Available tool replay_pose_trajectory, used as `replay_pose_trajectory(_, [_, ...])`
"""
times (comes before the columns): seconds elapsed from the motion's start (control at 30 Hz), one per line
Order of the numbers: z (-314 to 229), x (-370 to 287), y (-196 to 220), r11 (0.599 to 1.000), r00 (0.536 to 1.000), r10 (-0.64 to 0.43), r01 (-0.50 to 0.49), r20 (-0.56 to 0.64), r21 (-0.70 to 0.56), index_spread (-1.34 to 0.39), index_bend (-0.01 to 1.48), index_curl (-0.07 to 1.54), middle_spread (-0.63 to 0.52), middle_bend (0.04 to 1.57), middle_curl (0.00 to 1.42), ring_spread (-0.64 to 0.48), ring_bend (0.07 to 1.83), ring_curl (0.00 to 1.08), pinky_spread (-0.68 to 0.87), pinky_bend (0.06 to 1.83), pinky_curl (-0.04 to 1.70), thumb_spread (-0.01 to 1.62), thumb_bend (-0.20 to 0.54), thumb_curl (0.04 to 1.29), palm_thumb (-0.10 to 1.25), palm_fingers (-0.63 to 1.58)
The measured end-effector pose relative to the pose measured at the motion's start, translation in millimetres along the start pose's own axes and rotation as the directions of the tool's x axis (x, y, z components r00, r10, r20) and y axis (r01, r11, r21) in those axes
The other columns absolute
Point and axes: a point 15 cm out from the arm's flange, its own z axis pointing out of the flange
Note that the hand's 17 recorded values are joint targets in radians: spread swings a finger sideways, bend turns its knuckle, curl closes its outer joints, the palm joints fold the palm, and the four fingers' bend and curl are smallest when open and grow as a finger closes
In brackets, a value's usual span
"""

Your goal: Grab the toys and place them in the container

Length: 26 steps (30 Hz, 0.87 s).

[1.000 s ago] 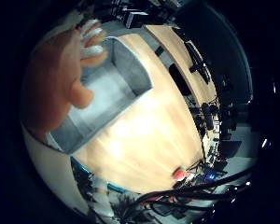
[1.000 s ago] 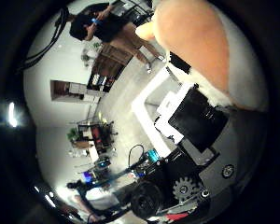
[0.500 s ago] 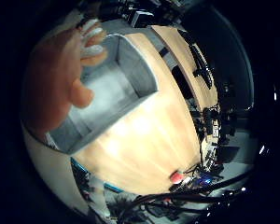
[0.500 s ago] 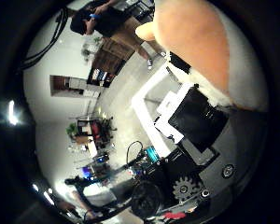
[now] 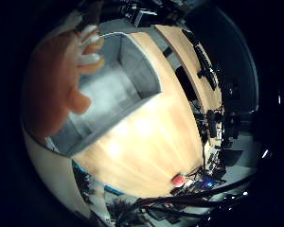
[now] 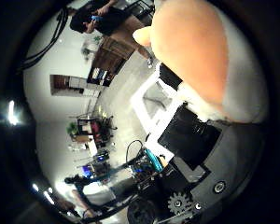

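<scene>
My own orange hand with pale tips fills one side of the right little finger side palm view. It hangs over one end of the grey rectangular container (image 5: 118,90), which stands on the wooden table (image 5: 156,132). The container's inside looks bare. In the right thumb side palm view the same orange hand (image 6: 196,51) bulges into view, with white and black equipment beyond it. A small red toy (image 5: 182,178) lies on the table away from the container, near the table's edge.
Dark monitors and desks (image 5: 204,71) line the table's far side. The thumb side view looks out into the room: shelves (image 6: 65,86), a cluttered bench (image 6: 93,131) and a person (image 6: 98,19) standing far off.
The little finger side picture has shifted a little, so the container sits slightly more under the palm. In the thumb side view the black and white equipment has moved lower relative to my hand.
</scene>
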Motion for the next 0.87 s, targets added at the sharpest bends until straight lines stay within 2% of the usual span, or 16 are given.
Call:
replay_pose_trajectory(0.07, [0, 1, 1, 1.000, 1.000, 0.002, -0.002, 0.000, 0.000, -0.61, 0.13, 0.70, -0.51, 0.53, 0.67, -0.37, 1.13, 0.47, -0.48, 1.24, 0.51, 1.05, -0.073, 0.27, 0.56, 0.96])
replay_pose_trajectory(0.27, [0, 5, 3, 1.000, 1.000, 0.013, -0.013, 0.002, -0.007, -0.59, 0.14, 0.65, -0.48, 0.46, 0.66, -0.34, 1.10, 0.47, -0.51, 1.23, 0.50, 0.98, -0.060, 0.25, 0.37, 0.78])
replay_pose_trajectory(0.3, [1, 6, 5, 1.000, 1.000, 0.015, -0.015, 0.002, -0.011, -0.58, 0.18, 0.65, -0.45, 0.43, 0.65, -0.34, 1.04, 0.45, -0.50, 1.22, 0.50, 0.97, -0.062, 0.25, 0.33, 0.64])
replay_pose_trajectory(0.37, [1, 6, 6, 1.000, 1.000, 0.015, -0.015, 0.003, -0.018, -0.57, 0.25, 0.66, -0.38, 0.41, 0.64, -0.27, 0.90, 0.42, -0.36, 1.02, 0.47, 0.92, -0.076, 0.24, 0.23, 0.30])
replay_pose_trajectory(0.43, [4, 4, 12, 0.999, 1.000, 0.015, -0.015, 0.012, -0.043, -0.57, 0.27, 0.66, -0.35, 0.41, 0.63, -0.22, 0.83, 0.41, -0.26, 0.95, 0.46, 0.90, -0.071, 0.25, 0.20, 0.20])
replay_pose_trajectory(0.47, [5, 4, 15, 0.998, 1.000, 0.018, -0.017, 0.015, -0.056, -0.55, 0.27, 0.65, -0.31, 0.40, 0.62, -0.16, 0.74, 0.38, -0.13, 0.89, 0.44, 0.87, -0.072, 0.25, 0.16, 0.09])
replay_pose_trajectory(0.5, [7, 5, 18, 0.997, 1.000, 0.020, -0.019, 0.018, -0.070, -0.55, 0.27, 0.63, -0.29, 0.40, 0.61, -0.13, 0.70, 0.36, -0.07, 0.85, 0.42, 0.86, -0.073, 0.25, 0.14, 0.05])
replay_pose_trajectory(0.57, [7, 7, 19, 0.997, 1.000, 0.017, -0.016, 0.017, -0.074, -0.53, 0.25, 0.58, -0.23, 0.37, 0.57, -0.07, 0.62, 0.31, 0.08, 0.77, 0.36, 0.82, -0.058, 0.25, 0.09, 0.03])
replay_pose_trajectory(0.67, [7, 9, 21, 0.997, 1.000, 0.019, -0.018, 0.018, -0.077, -0.52, 0.22, 0.54, -0.18, 0.34, 0.53, -0.01, 0.56, 0.27, 0.21, 0.72, 0.31, 0.80, -0.046, 0.27, 0.07, 0.05])
replay_pose_trajectory(0.87, [7, 12, 22, 0.997, 1.000, 0.025, -0.024, 0.018, -0.078, -0.49, 0.18, 0.48, -0.13, 0.29, 0.48, 0.04, 0.50, 0.25, 0.34, 0.67, 0.27, 0.78, -0.039, 0.29, 0.05, 0.09])
